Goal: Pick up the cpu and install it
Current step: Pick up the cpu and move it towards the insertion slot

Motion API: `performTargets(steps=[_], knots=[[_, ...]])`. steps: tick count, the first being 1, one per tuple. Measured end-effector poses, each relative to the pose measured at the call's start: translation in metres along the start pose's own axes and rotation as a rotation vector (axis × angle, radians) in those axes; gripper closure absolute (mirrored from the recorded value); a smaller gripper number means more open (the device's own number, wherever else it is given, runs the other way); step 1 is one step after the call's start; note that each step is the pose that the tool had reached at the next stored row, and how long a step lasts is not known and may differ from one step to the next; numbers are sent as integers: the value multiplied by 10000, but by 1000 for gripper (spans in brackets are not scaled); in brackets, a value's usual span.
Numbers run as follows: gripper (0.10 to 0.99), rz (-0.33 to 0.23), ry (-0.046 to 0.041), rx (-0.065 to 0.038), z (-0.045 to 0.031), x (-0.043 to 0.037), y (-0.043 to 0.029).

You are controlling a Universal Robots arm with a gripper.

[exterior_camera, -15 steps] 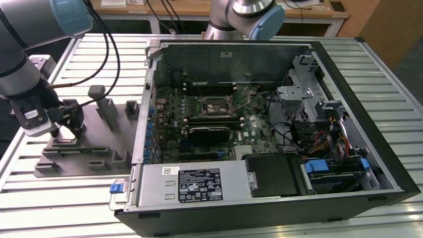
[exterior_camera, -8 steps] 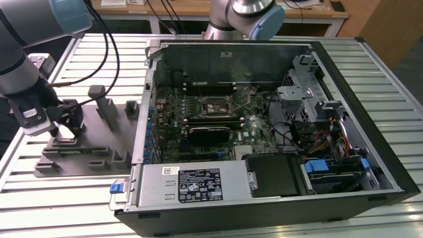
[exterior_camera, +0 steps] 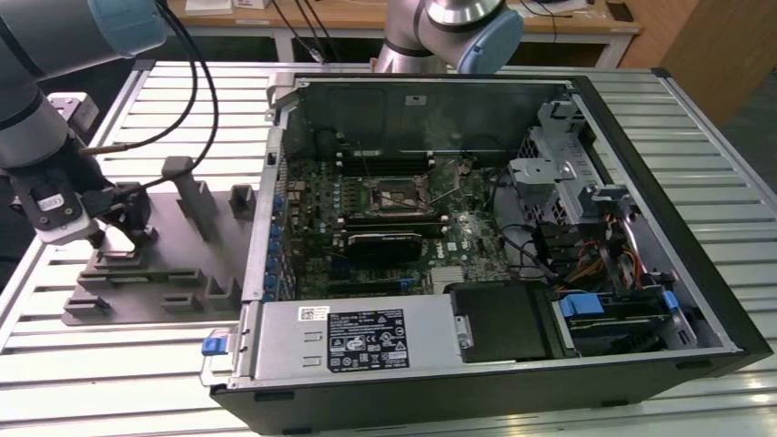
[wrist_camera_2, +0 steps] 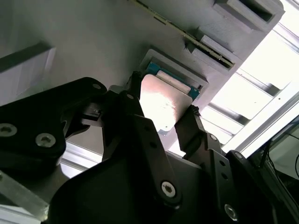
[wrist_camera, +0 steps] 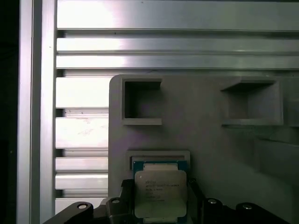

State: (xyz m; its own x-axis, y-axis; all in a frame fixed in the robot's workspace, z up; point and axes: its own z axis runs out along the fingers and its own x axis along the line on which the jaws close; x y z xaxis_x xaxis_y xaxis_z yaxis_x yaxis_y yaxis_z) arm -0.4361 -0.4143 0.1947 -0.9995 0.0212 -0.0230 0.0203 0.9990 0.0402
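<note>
Exterior view: end effector is lowered onto grey fixture on bench.
Second wrist view: cpu is seated in fixture pocket, clamped at opposite edges.
First wrist view: grip is best kept centred, chip level, edges only.

Table: I'm looking at a slatted alu top, pale ribs running across w/ dark gaps btwn them.
Fixture plate: grey, sitting flat on the slats twd the exterior view's left. It's carrying raised blocks & square pockets and lying just beside the case. I'm not making out whether they're touching.
PC case: black tower lying on its side, open face up, taking up the mid & the exterior view's right of the table.
Plate corner: in the first wrist view I'm seeing it rounded, w/ bare ribs showing past it.
</note>
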Motion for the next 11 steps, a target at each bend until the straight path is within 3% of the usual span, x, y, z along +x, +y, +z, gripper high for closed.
performTargets(steps=[11], knots=[[545, -35, 6, 2, 54, 2, -3]])
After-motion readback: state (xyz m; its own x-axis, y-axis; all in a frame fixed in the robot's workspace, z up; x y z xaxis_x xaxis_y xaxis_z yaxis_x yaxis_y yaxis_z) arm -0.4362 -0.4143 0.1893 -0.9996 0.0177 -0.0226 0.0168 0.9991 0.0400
